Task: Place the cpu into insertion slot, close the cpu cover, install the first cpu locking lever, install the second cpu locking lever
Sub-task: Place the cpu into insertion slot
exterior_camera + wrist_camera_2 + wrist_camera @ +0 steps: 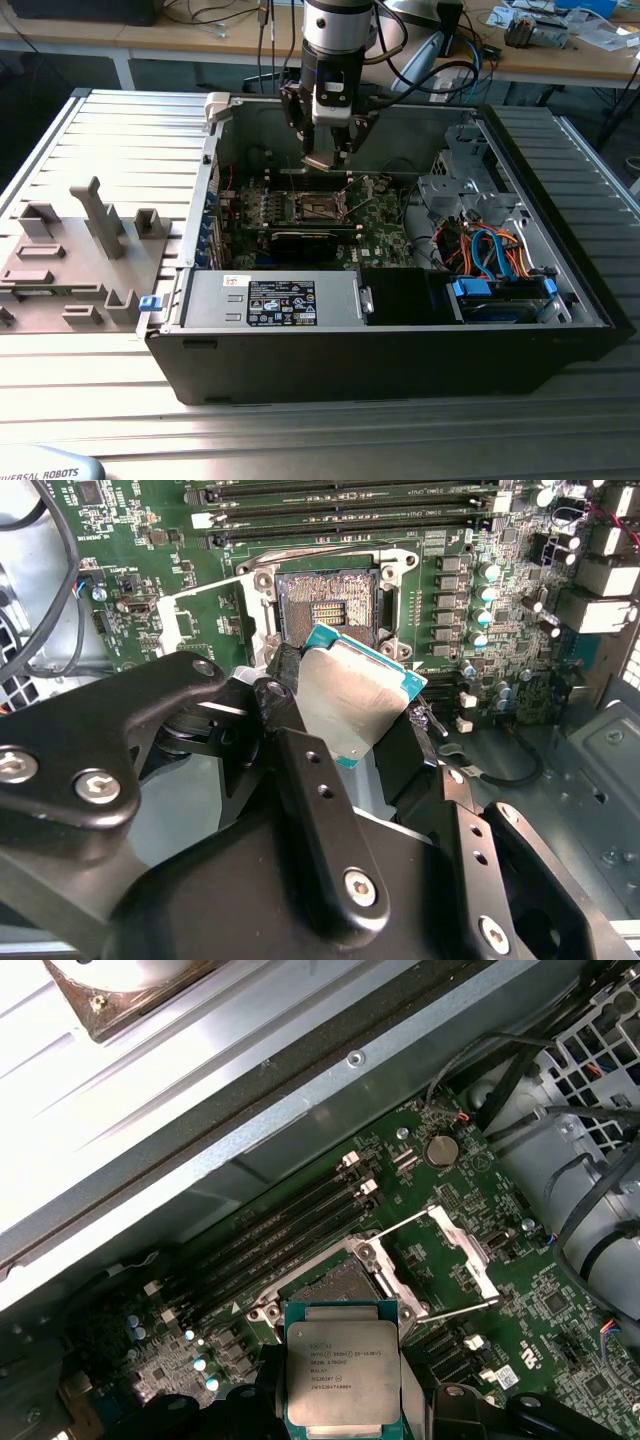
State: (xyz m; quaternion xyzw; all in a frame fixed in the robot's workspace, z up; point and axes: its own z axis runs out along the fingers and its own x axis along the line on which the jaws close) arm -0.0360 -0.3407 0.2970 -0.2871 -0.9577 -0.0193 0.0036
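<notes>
Firmly clamped between the jaws of the gripper [348, 705], the cpu [355, 692] hangs above the insertion slot [325, 605].

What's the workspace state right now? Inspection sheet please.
Surface: ribbed metal table, open computer case on it.
Job's things: chip held above the empty socket; cover swung open.
Clutter: grey holder blocks at the exterior view's left.
Grippers: gripper shut on the chip.
Cables: blue and orange cables inside the case, apart from the socket.
Surroundings: cluttered bench behind.
</notes>
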